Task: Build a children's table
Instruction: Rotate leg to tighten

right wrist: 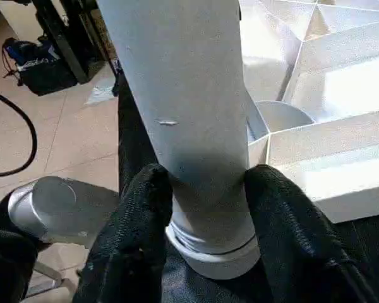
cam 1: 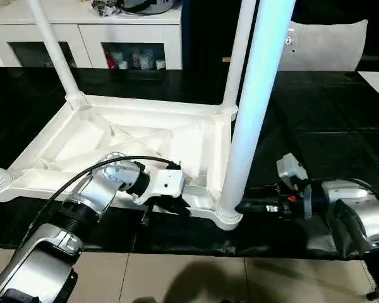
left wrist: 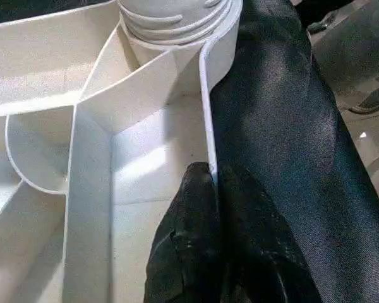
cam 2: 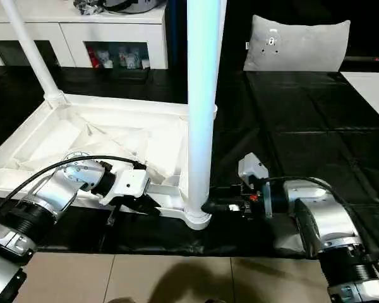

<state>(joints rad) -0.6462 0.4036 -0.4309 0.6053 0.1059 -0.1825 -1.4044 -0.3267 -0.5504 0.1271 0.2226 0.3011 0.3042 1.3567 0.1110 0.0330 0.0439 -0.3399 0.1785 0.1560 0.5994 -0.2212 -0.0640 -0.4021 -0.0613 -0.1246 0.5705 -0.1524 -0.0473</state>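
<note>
**Table top upside down, legs standing in its corners**

The white table top (cam 1: 132,136) lies ribbed side up on a black mat (cam 1: 328,120), with white tubular legs rising from its corner sockets. The near right leg (cam 1: 256,101) stands upright in its socket; the right gripper (right wrist: 205,189) clasps its base, one black finger on each side. The left gripper (left wrist: 215,233) is clenched on the top's thin near rim. Beige floor tiles (cam 1: 189,278) run along the near edge; a white cabinet (cam 1: 82,28) and a grey cushion (cam 2: 297,44) sit at the far side.
</note>
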